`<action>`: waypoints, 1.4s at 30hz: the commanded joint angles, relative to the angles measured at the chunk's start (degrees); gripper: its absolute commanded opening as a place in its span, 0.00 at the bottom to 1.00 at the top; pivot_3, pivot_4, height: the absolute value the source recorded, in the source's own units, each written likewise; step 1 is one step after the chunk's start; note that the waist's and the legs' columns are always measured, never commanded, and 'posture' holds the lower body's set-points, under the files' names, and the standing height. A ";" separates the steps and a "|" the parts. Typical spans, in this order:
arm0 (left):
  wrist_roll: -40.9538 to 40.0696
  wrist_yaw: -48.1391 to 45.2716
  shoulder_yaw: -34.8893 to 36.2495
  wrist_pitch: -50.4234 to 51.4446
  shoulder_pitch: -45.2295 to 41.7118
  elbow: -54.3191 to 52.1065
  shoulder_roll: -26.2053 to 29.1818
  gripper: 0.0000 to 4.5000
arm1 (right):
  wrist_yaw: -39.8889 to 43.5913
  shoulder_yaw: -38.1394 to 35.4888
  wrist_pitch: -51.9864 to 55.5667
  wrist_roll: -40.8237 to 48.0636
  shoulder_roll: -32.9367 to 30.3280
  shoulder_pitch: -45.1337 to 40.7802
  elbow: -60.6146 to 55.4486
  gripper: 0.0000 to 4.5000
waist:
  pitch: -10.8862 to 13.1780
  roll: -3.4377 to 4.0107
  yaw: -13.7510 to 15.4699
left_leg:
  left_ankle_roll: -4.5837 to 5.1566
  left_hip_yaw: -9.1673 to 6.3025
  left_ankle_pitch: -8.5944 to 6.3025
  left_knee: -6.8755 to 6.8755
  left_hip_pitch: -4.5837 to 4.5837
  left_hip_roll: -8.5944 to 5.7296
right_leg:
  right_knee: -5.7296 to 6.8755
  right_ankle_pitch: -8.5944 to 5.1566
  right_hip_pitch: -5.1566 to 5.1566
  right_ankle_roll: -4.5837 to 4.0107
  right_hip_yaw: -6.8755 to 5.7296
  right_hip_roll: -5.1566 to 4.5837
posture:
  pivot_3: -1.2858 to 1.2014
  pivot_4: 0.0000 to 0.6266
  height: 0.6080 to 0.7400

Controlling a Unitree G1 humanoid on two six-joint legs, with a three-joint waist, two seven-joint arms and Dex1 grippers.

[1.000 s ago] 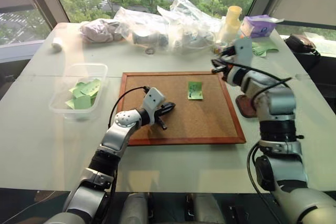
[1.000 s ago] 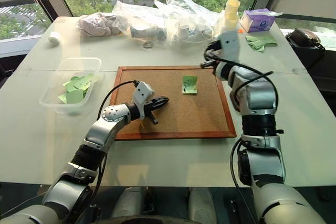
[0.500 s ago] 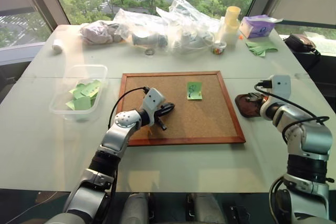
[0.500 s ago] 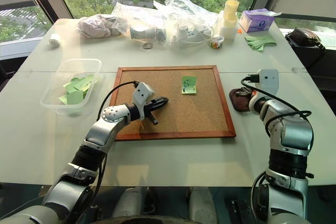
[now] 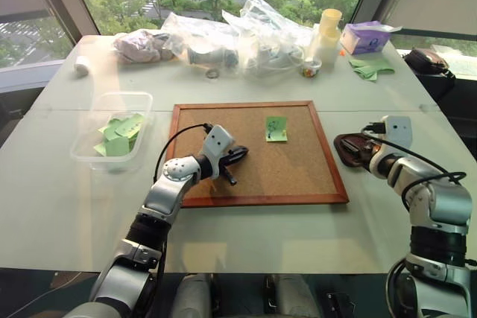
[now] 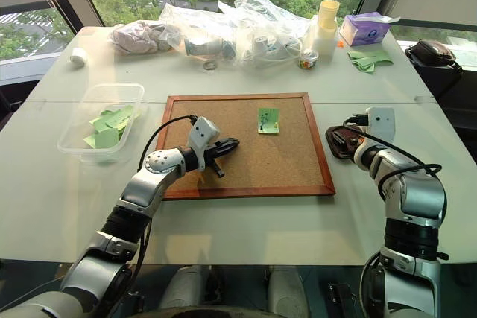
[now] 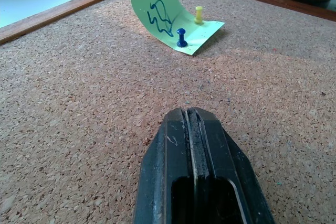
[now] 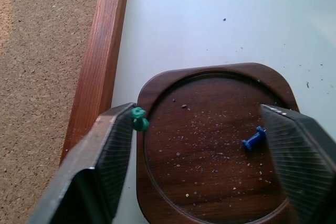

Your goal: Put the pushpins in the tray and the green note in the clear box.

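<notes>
Hovering over the tray [image 8: 210, 145], the right gripper [image 8: 202, 150] spreads wide, a green pushpin [image 8: 138, 119] at one fingertip and a blue pushpin [image 8: 253, 139] lying in the tray. Left gripper [image 7: 195, 166] is closed over the cork board [image 7: 79, 103], facing the green note [image 7: 170, 17] pinned there.

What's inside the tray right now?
Inside the tray lies one blue pushpin among crumbs. A green pushpin sticks at the right hand's finger, over the rim. Both fingers cover the tray's edges.

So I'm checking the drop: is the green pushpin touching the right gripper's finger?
Touching. In the right wrist view the green pushpin sits against the inner face of one open finger, above the tray rim.
</notes>
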 commanded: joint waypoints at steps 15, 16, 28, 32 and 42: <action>0.81 -0.54 -1.17 1.37 1.92 0.72 0.42 0.00 | 0.34 -1.33 -2.73 1.26 -4.14 0.52 -1.66 0.99 | 0.00 0.01 0.06 | 0.04 -0.04 -0.02 0.00 -0.01 0.00 | -0.02 0.00 0.00 0.00 0.00 0.00 | 0.52 0.24 1.00; 0.81 -0.57 -1.19 1.38 1.93 0.71 0.42 0.00 | 0.36 -1.62 -3.12 1.20 -4.49 0.89 -1.19 0.99 | 0.00 0.01 0.05 | 0.04 -0.04 -0.02 0.00 0.00 0.00 | -0.02 0.00 0.00 0.00 0.00 0.00 | 0.52 0.24 1.00; 0.84 -0.66 -1.38 1.15 1.82 0.82 0.38 0.00 | 0.19 -0.68 -6.35 0.93 -4.59 4.60 0.94 0.99 | -0.01 0.01 0.03 | 0.03 -0.05 -0.02 0.00 0.00 0.00 | -0.02 0.00 0.01 0.00 0.00 0.00 | 0.52 0.24 1.00; 0.86 -0.90 -1.38 1.07 1.66 1.05 0.54 0.00 | 0.82 -0.30 -5.19 2.71 -5.13 1.73 -2.52 0.99 | -0.01 0.01 0.04 | 0.03 -0.07 -0.02 0.00 0.01 0.00 | -0.01 0.00 0.00 0.00 0.01 0.00 | 0.52 0.24 1.00; 0.94 -0.55 -1.26 0.50 0.72 2.16 -0.08 0.00 | 8.33 15.18 -7.42 5.34 -0.29 -3.59 -9.92 0.99 | -0.02 0.00 0.17 | 0.08 -0.15 -0.05 0.01 0.01 0.00 | -0.03 0.00 0.04 0.00 0.01 0.00 | 0.52 0.24 1.00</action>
